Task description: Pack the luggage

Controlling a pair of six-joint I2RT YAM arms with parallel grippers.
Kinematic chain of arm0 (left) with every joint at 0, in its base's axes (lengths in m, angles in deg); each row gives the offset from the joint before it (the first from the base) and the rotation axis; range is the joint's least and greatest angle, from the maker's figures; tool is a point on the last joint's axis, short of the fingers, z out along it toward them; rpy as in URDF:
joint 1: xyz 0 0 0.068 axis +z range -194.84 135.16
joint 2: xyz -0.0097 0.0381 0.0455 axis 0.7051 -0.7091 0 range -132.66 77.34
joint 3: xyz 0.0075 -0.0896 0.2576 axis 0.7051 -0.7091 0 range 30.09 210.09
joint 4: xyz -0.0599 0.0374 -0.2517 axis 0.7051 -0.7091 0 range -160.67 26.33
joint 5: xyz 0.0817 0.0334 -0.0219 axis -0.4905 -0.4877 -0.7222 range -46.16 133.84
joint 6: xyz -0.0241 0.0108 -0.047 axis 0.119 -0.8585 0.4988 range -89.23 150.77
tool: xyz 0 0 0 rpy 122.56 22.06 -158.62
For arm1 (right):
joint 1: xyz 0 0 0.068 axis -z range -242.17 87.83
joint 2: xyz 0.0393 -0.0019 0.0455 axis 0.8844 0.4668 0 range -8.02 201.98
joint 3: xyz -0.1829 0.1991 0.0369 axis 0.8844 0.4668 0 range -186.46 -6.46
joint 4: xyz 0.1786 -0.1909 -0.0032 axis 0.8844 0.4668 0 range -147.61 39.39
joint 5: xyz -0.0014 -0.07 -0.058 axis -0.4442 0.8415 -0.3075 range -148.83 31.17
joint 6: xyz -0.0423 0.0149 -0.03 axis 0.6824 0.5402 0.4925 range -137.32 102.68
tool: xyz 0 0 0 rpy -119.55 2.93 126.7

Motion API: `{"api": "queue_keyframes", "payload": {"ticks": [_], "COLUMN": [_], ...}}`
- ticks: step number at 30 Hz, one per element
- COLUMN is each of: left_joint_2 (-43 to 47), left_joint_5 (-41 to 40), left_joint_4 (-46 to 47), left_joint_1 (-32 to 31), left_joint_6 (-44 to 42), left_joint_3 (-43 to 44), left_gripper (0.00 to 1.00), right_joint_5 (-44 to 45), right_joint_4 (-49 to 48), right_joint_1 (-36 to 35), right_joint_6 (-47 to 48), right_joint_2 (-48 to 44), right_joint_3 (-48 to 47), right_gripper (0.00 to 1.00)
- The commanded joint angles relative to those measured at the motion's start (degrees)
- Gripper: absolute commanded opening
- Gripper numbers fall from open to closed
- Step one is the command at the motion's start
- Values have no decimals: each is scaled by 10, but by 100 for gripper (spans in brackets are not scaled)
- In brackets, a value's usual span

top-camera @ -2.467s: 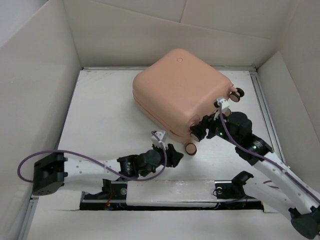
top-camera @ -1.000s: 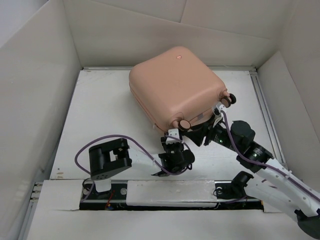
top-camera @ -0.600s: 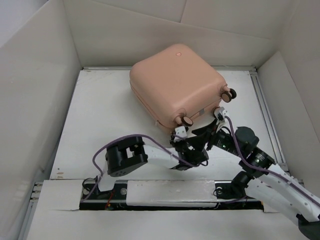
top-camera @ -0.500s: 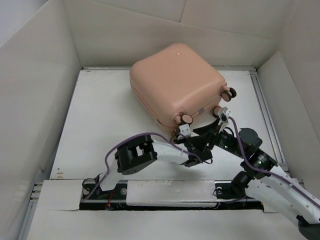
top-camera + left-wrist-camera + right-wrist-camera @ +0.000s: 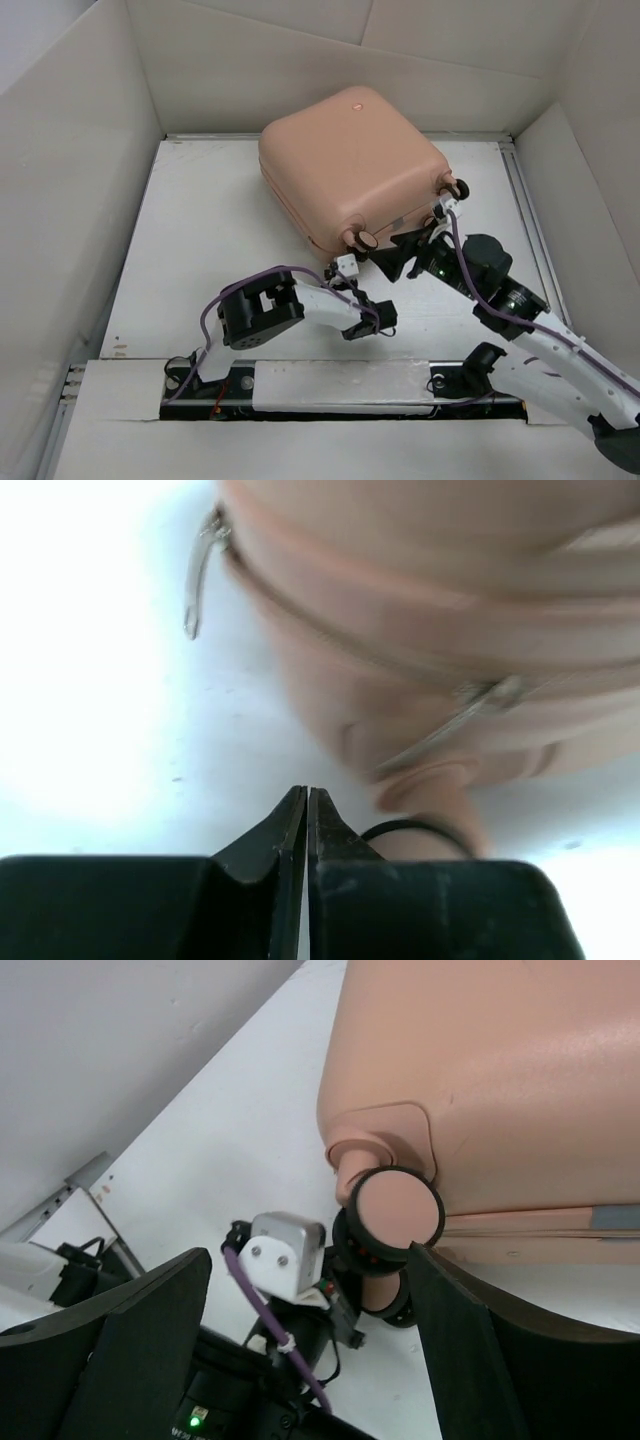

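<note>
The luggage [image 5: 350, 160] is a closed salmon-pink hard-shell suitcase lying flat at the back middle of the table. My left gripper [image 5: 343, 272] sits just in front of its near corner, shut with nothing between the fingers. In the left wrist view the left gripper [image 5: 306, 795] points at the blurred luggage [image 5: 450, 600] and its two zipper pulls [image 5: 200, 580]. My right gripper [image 5: 395, 253] stands open beside the near corner wheel [image 5: 368, 238]. In the right wrist view the wheel [image 5: 397, 1210] lies ahead of the right gripper [image 5: 310, 1310], close to the right finger, under the luggage [image 5: 500, 1070].
Cardboard walls [image 5: 90, 150] enclose the white table [image 5: 210, 230] on the left, back and right. A metal rail [image 5: 525, 205] runs along the right side. The left arm's wrist camera [image 5: 285, 1255] and purple cable lie below and beyond my right fingers.
The left gripper has closed and moved down toward the suitcase's near corner. The right jaws have spread wider and moved up beside the wheel. The suitcase has shifted slightly.
</note>
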Motion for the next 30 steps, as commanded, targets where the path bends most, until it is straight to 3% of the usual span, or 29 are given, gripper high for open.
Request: {"api": "queue_keyframes", "payload": {"ticks": [1,7,11,17,20,22,24,26,28,29,30], "left_joint_2": [-4,25,37,119,180,250,326,376,455,487,522], "left_joint_5": [-157,-151,-146,-130,-118,-100,-73,-45,-25,-2,17], "left_joint_4": [-270,-270,-270,-270,-270,-270,-270,-252,-183,-123,40], "left_joint_1": [-2,-8,-8,-25,-49,-67,-78,-78,-78,-78,-78], "left_joint_6": [541,576,588,596,566,544,495,444,257,160,54], "left_joint_3": [-53,-108,-119,-176,-214,-233,-242,-242,-237,-237,-247], "left_gripper": [0,0,0,0,0,0,0,2,4,7,10], "right_joint_5": [35,21,29,40,34,34,54,89,144,149,149], "right_joint_4": [0,87,89,82,64,64,73,83,103,103,111], "right_joint_1": [-5,1,1,1,1,1,1,1,12,22,44], "right_joint_6": [20,60,65,65,65,65,65,70,70,76,76], "right_joint_2": [29,175,252,284,284,298,303,275,248,218,200], "right_joint_3": [-36,-141,-166,-154,-148,-154,-155,-136,-112,-104,-95], "right_gripper": [86,96,100,96,82,41,13,9,4,4,4]}}
